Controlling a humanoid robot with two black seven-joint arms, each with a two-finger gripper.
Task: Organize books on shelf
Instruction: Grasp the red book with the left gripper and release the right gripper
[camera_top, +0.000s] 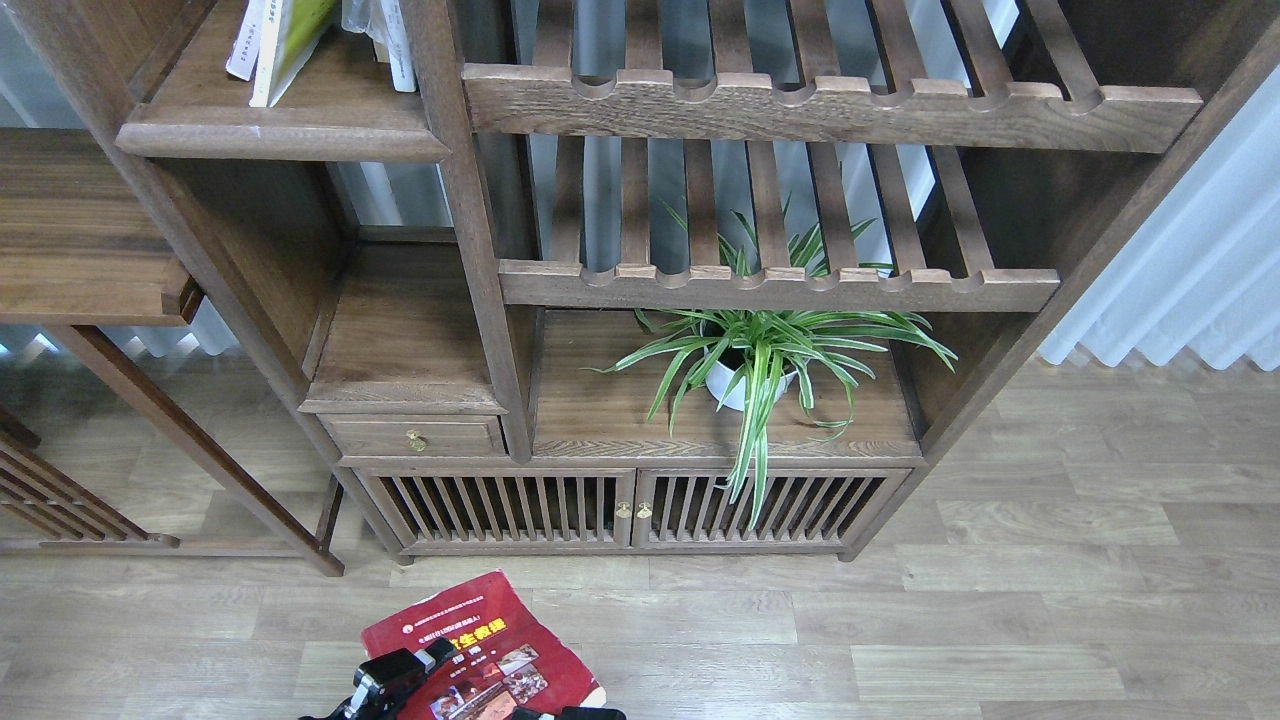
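— Now, the red book (480, 645)?
— Dark red cover, yellow title band and small photos — lettering too small to read. It sits at seven o'clock in the frame, the left gripper (400, 675) clamped on its near-left edge.
— Right gripper (570, 714)?
— Barely in frame; cannot tell.
— The shelf (280, 130)?
— Eleven o'clock; yellow-green book (290, 40) and pale book (395, 45) leaning there.

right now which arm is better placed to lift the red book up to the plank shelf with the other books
Left, probably. The left end effector sits on the red book, and the plank shelf is up on the left. The right end effector barely shows at the bottom edge.
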